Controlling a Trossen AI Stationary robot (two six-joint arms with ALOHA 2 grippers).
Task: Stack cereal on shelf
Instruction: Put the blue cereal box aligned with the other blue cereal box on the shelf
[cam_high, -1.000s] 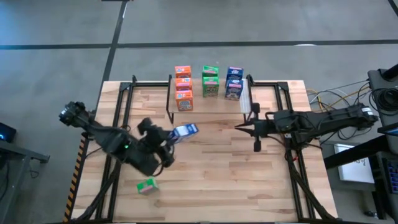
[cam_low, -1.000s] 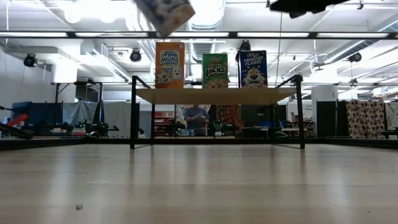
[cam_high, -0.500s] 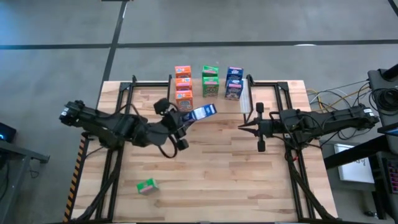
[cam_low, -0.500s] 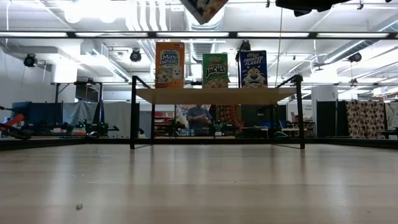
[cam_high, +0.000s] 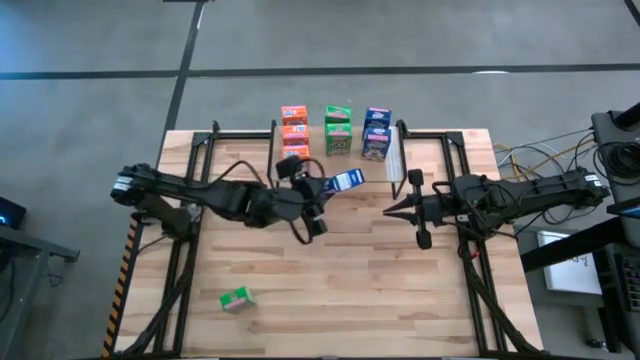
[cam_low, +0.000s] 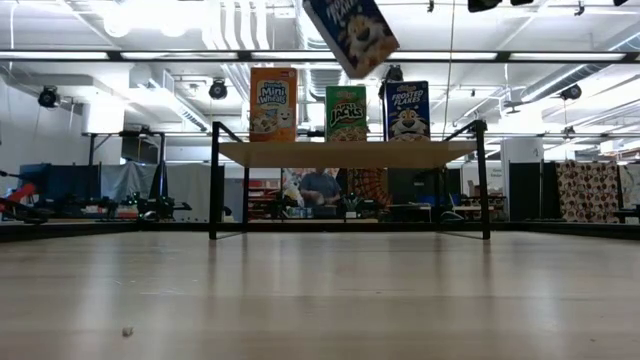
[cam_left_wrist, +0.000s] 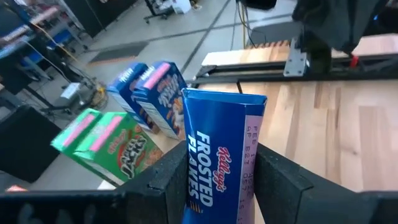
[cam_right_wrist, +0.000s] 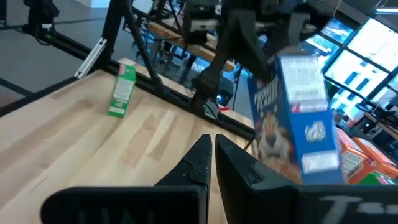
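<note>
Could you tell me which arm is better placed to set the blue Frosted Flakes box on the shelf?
The left. Its tool already grips the blue Frosted Flakes box in the air near the shelf, beside the blue stack. The right tool is shut and empty.

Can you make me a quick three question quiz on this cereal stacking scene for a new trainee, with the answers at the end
1. True or false: the left gripper carries a blue cereal box in the air, tilted, near the shelf.
2. Which box lies alone on the tabletop, away from the shelf?
A. an orange one
B. a green one
C. a blue one
3. Fill in: the right gripper holds ____ and its fingers are ____.

Key
1. True.
2. B, the green cereal box near the table's front left.
3. Nothing; shut. It waits above the table's right side.
</note>
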